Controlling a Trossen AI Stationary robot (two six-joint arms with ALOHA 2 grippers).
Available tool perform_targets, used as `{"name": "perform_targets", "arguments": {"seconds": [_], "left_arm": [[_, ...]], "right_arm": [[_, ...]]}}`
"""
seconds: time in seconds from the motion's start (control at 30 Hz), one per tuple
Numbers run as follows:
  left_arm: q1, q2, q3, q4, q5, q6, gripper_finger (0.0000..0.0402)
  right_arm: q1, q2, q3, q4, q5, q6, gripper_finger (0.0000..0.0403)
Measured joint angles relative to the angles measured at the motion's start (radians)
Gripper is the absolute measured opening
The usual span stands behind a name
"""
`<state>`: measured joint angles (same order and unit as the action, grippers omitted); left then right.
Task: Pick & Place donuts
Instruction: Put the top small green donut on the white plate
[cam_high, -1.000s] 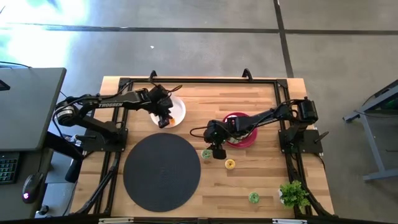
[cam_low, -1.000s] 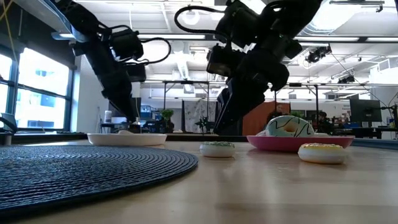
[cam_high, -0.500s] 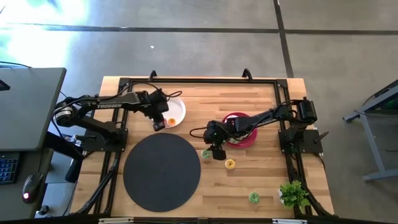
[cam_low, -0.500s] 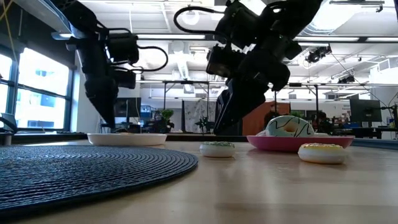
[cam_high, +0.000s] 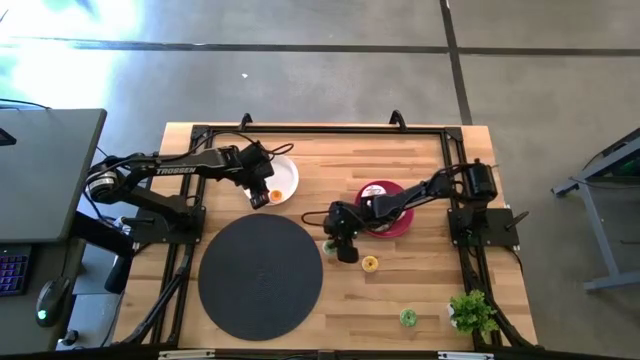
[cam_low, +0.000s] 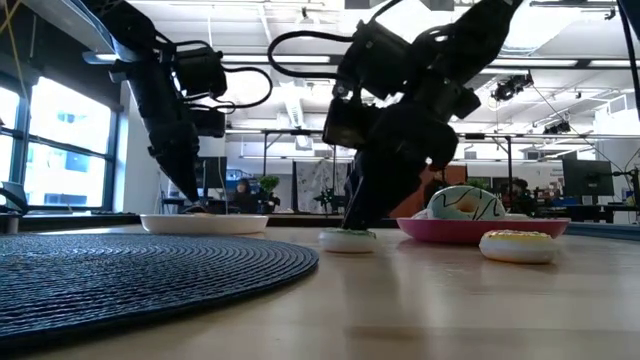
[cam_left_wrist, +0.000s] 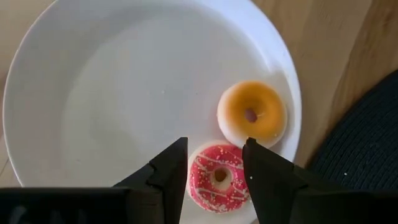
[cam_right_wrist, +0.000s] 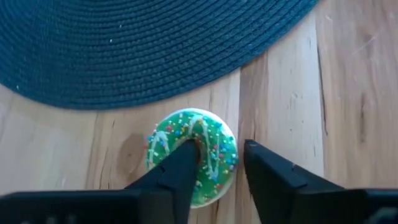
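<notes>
Risk sits with the right gripper (cam_right_wrist: 214, 165): its part-open jaws straddle one side of the green-iced sprinkled ring donut (cam_right_wrist: 193, 155) lying on the wooden worktop (cam_right_wrist: 348, 106) beside the dark woven mat (cam_right_wrist: 143, 43), gripping nothing yet; an off-centre pinch may flip it.

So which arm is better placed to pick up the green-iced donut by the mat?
Right. The right gripper is open and straddles one side of the green donut, one finger in its hole. The left gripper is open over the white plate.
</notes>
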<state>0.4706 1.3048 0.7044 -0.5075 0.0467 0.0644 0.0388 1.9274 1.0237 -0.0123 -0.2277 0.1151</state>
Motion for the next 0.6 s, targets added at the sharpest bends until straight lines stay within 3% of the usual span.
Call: {"name": "perform_targets", "arguments": {"seconds": [0.2, 0.3, 0.5, 0.6], "left_arm": [[0.000, 0.000, 0.000, 0.001, -0.005, 0.004, 0.0147], [0.000, 0.000, 0.000, 0.002, -0.006, 0.006, 0.0147], [0.000, 0.000, 0.000, 0.012, -0.013, -0.034, 0.0147], [0.000, -0.009, 0.006, 0.002, -0.016, -0.045, 0.0147]], "right_arm": [[-0.036, -0.002, 0.024, 0.002, -0.016, 0.078, 0.0013], [-0.061, -0.002, 0.075, 0.017, 0.042, 0.011, 0.0024], [-0.126, 0.000, 0.196, 0.068, 0.355, -0.130, 0.0012], [-0.179, 0.009, 0.218, 0.168, 0.386, -0.119, 0.0007]]}}
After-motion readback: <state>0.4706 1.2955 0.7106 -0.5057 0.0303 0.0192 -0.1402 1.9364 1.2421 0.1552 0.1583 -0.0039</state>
